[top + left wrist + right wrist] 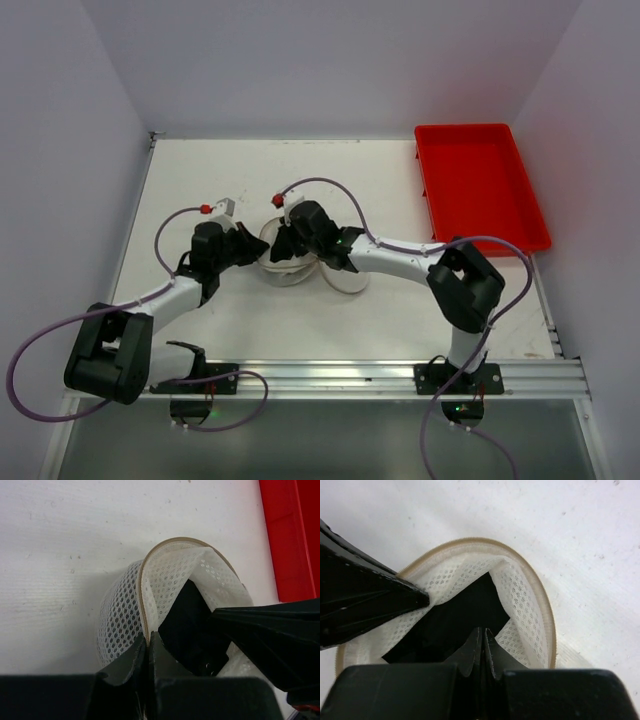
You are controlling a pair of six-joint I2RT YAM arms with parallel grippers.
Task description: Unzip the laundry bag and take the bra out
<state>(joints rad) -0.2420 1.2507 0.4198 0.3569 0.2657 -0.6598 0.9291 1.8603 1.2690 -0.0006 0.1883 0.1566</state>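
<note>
The cream-white mesh laundry bag lies open at the table's middle, its round lid flopped to the right. In the left wrist view, my left gripper is shut on the bag's zipper rim. The black bra lies inside the opening. In the right wrist view, my right gripper is inside the bag's mouth, shut and empty over the bra, with mesh wall around it. The left gripper's fingers hold the rim on the left. In the top view both grippers meet over the bag.
A red plastic tray stands at the back right of the table; it also shows in the left wrist view. White walls close the table on the left, back and right. The arms' cables loop over the table's near half.
</note>
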